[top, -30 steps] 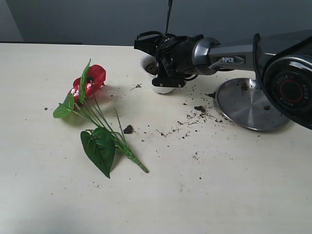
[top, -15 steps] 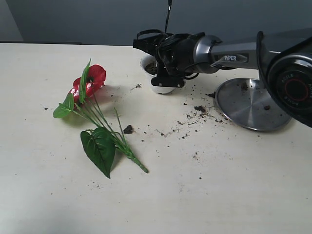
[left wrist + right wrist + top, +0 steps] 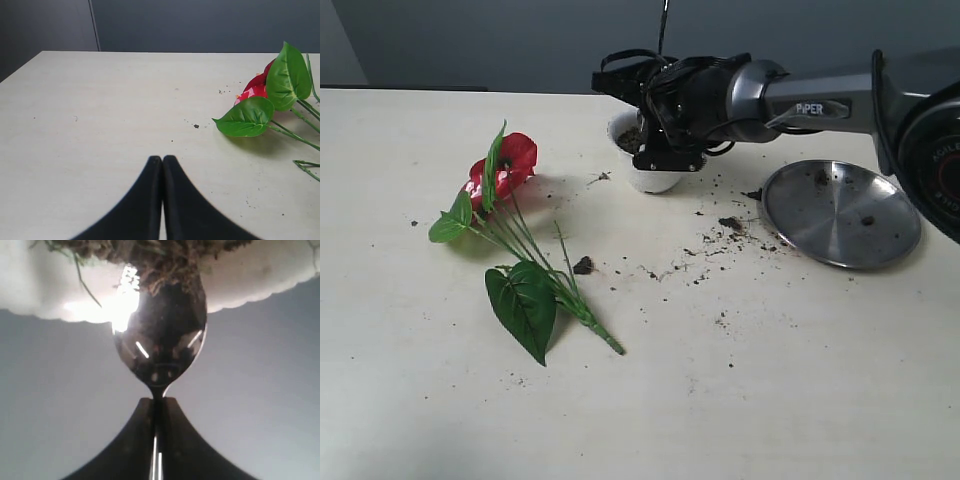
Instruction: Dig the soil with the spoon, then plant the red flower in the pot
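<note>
Where the right pincer (image 3: 157, 401) clenches the thin neck of the spoon (image 3: 160, 347), the shiny rounded bowl, smudged with earth, has its tip in the soil (image 3: 150, 257). This dark, crumbly, fibre-threaded earth is heaped in the pot (image 3: 45, 292), whose white plastic rim is scalloped. In the exterior view the pot stands at the far side of the pale, matte tabletop (image 3: 770, 380), with the spoon's straight handle rising above it. Loose crumbs (image 3: 730, 225) speckle the surface between the pot and a round, brushed steel plate (image 3: 842, 212). The red flower (image 3: 510, 162) lies flat, well apart from the pot, with glossy blooms, thin green stems and broad leaves. The left pincer (image 3: 162, 159), its black tapering tips pressed together on nothing, hangs well away from those leaves.
</note>
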